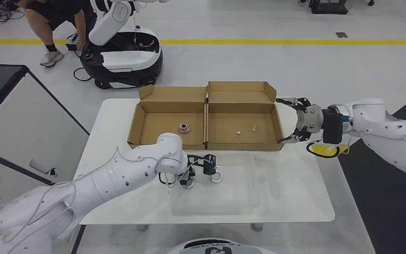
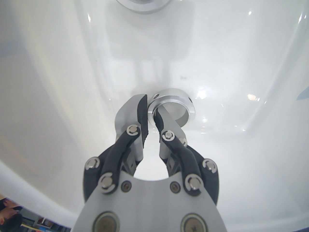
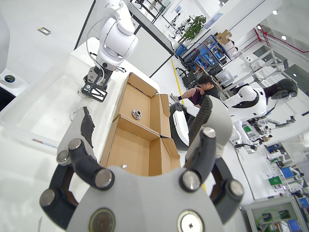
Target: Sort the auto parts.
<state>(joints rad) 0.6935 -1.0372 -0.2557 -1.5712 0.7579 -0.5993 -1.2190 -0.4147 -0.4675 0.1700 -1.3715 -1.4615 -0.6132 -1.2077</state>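
Counts, top view: 2 open brown cardboard boxes, 1 clear shallow plastic tray, 2 silver metal rings, 1 flanged round metal part, 2 small pale metal pieces.

Containers:
- Left cardboard box [image 1: 158, 127], upper centre of frame: holds the flanged round metal part [image 1: 184, 127], 1 item, lying on the box floor toward its right side.
- Right cardboard box [image 1: 222, 130], sharing a wall with the left one: holds the 2 small pale metal pieces, one [image 1: 237, 133] and the other [image 1: 253, 127], near each other at mid-floor. Too small to tell their type.
- Clear plastic tray [image 1: 235, 190], lower centre, just below the boxes: holds both rings. The larger silver ring [image 1: 216, 177] lies flat near the tray's centre. The smaller silver collar ring [image 2: 173, 97] sits just to its left.

Grippers:
- Left gripper [image 2: 150, 108]: down inside the tray, clamped on the wall of the smaller collar ring, one finger inside the bore and the other against the outer face. The collar rests on the tray floor, apart from the larger ring.
- Right gripper [image 1: 285, 120]: at the right-hand edge of the right box, right of centre in frame, fingers spread wide apart, holding nothing.
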